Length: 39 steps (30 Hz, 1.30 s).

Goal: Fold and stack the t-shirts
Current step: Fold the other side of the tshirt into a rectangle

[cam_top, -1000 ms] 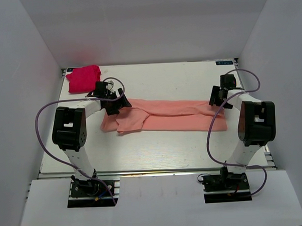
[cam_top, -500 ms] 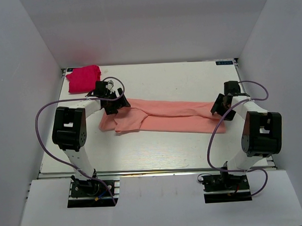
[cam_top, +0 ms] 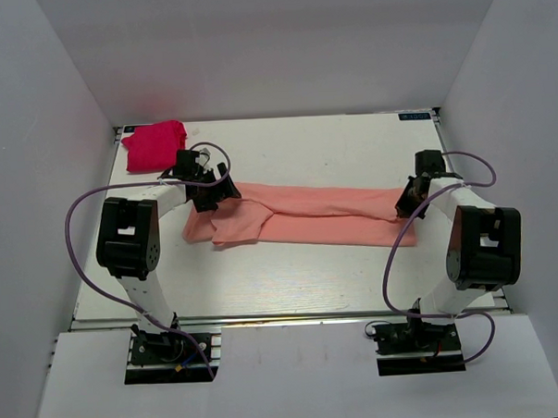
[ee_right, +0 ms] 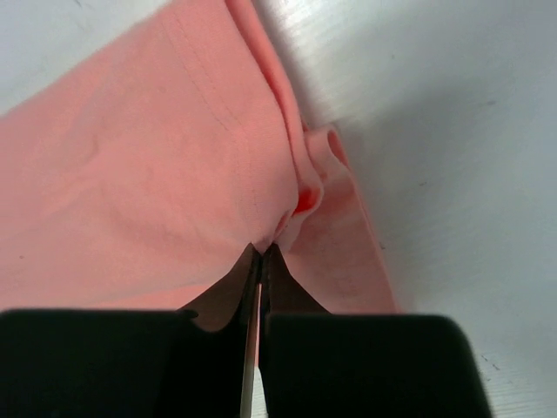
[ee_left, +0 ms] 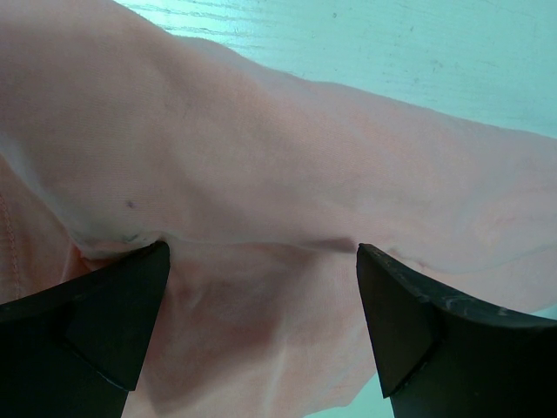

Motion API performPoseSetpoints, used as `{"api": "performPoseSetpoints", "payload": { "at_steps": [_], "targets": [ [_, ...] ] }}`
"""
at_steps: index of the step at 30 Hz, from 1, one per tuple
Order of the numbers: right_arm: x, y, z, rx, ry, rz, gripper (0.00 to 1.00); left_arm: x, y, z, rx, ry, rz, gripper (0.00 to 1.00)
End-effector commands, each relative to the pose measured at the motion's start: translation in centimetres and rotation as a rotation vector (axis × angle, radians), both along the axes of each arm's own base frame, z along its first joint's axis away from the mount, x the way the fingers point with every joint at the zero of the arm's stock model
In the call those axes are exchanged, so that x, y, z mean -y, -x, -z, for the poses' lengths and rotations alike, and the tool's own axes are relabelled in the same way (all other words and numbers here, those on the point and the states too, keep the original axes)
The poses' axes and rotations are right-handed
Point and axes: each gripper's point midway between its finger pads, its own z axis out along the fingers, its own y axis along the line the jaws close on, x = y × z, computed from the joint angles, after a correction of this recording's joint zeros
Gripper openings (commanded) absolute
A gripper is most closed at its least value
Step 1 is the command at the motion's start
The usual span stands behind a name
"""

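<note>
The salmon-pink t-shirt (cam_top: 316, 215) lies as a long narrow strip across the middle of the table. My left gripper (cam_top: 221, 191) is low over its bunched left end. In the left wrist view, the left gripper (ee_left: 261, 251) is open, its fingers wide apart with pink cloth (ee_left: 261, 157) lying under them. My right gripper (cam_top: 407, 207) is at the strip's right end. In the right wrist view, the right gripper (ee_right: 263, 249) is shut, pinching a raised fold of the pink cloth (ee_right: 157, 174). The magenta-red t-shirt (cam_top: 153, 145) sits as a folded bundle at the far left corner.
White walls close in the white table (cam_top: 332, 151) at the back and on both sides. Purple cables loop from each arm; the right one (cam_top: 389, 260) hangs just past the shirt's right end.
My right gripper came down onto the shirt's right end and closed on a fold of it. The left gripper stayed open over the left end.
</note>
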Motion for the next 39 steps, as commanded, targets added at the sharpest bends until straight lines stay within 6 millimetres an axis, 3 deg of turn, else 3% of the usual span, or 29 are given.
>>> {"api": "performPoseSetpoints", "payload": {
  "at_steps": [1,5,6,12,15,25,26,27,28,29,32,33,36,37,39],
  "targets": [
    [1.0,-3.2,-3.8,0.135,0.053,-0.036,0.00,-2.6,2.7,3.5,-0.132,-0.125,-0.034,1.00],
    [1.8,-5.4,-6.8,0.213,0.104,-0.055,0.00,-3.0,2.8,3.6,-0.139,-0.143,-0.044,1.00],
    [1.9,-6.0,-8.3,0.253,0.115,-0.061,0.00,-3.0,2.8,3.6,-0.139,-0.143,-0.044,1.00],
    [3.1,-6.6,-9.5,0.297,0.211,-0.117,0.00,-3.8,3.0,4.1,-0.156,-0.164,-0.063,1.00],
    [3.1,-6.5,-8.5,0.287,0.214,-0.136,0.00,-3.8,3.3,4.5,-0.174,-0.167,-0.061,1.00],
    [4.1,-4.3,-1.1,0.071,0.206,-0.067,0.00,-4.0,3.4,4.4,-0.182,-0.176,-0.065,1.00],
    [4.2,-4.5,-0.7,0.059,0.206,-0.059,0.07,-4.0,3.4,4.4,-0.182,-0.176,-0.065,1.00],
    [4.6,-4.3,-0.4,0.038,0.221,-0.041,0.21,-4.1,3.3,4.5,-0.181,-0.184,-0.070,1.00],
    [4.7,-4.4,-0.4,0.038,0.226,-0.029,0.45,-4.1,3.4,4.1,-0.179,-0.184,-0.070,1.00],
    [5.0,-4.2,-0.3,0.025,0.238,-0.018,0.54,-4.1,3.4,4.1,-0.179,-0.184,-0.070,1.00],
    [5.1,-4.8,-2.0,0.044,0.246,-0.016,0.64,-4.1,3.0,3.5,-0.161,-0.181,-0.072,1.00],
    [5.1,-5.6,-3.5,0.083,0.251,-0.016,0.64,-4.1,3.0,3.5,-0.161,-0.181,-0.072,1.00],
    [3.7,-6.4,-6.2,0.177,0.196,-0.064,0.68,-4.0,2.4,2.9,-0.145,-0.183,-0.065,1.00],
    [2.2,-7.0,-7.2,0.233,0.131,-0.105,0.72,-3.8,2.1,2.6,-0.137,-0.174,-0.061,1.00],
    [0.9,-6.9,-7.5,0.268,0.077,-0.155,0.87,-3.8,1.7,2.3,-0.126,-0.172,-0.062,1.00]
  ]
}}
